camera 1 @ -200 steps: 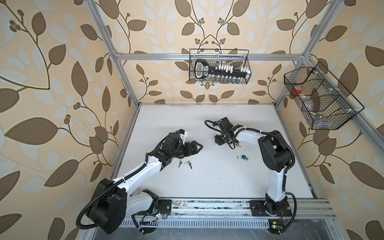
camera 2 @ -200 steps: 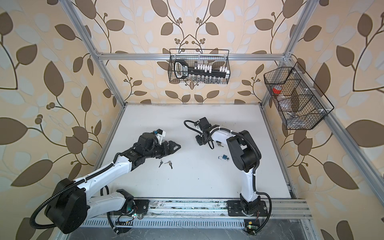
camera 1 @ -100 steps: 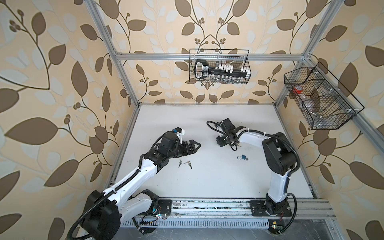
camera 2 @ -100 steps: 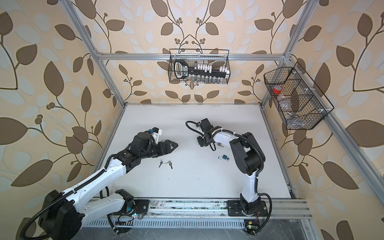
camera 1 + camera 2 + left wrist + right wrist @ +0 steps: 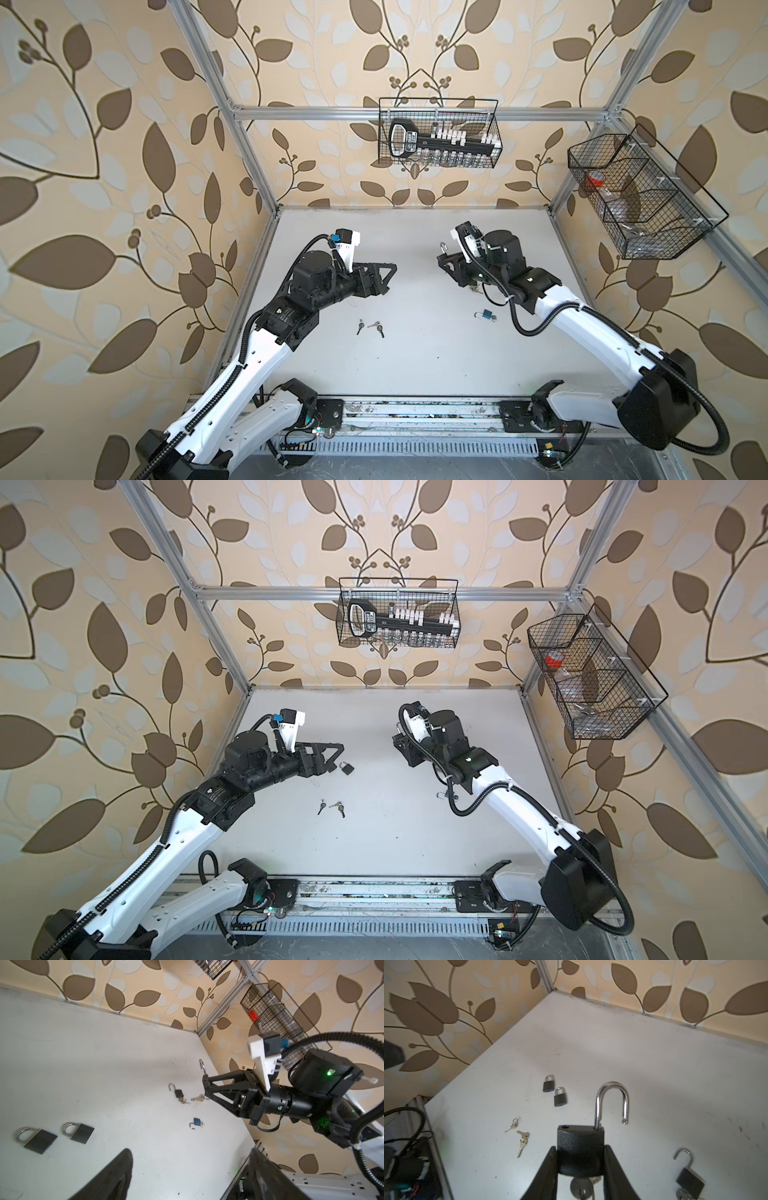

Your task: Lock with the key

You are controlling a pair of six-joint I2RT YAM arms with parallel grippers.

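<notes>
Since the frames a second back, both arms have swung their elbows outward, toward the front rail (image 5: 415, 409), while the two grippers remain near mid-table, tips facing one another and well apart. At right, the right gripper (image 5: 205, 1087) is clamped on the body of a black padlock (image 5: 581, 1140), one finger on each narrow side, holding it clear of the table (image 5: 415, 365). The long axis of the padlock, from keyhole end to shackle (image 5: 611, 1093), lies across the fingers rather than along them. The shackle stands on the wrist-camera side and, in a top view, shows on the back-wall side of the gripper. It is unlatched: the long leg sits in the body, the free end is turned away from its socket. At the opposite end the key (image 5: 579, 1187) sits in the keyhole, bow pointing away from the shackle; it is blurred in the left wrist view. At left, the left gripper (image 5: 388, 277) has its fingers spread wide and holds nothing, near two closed padlocks (image 5: 80, 1132) lying flat. Also on the table: loose keys (image 5: 370, 327), a blue padlock (image 5: 485, 314) and a small open padlock (image 5: 689, 1181) beside the right gripper
</notes>
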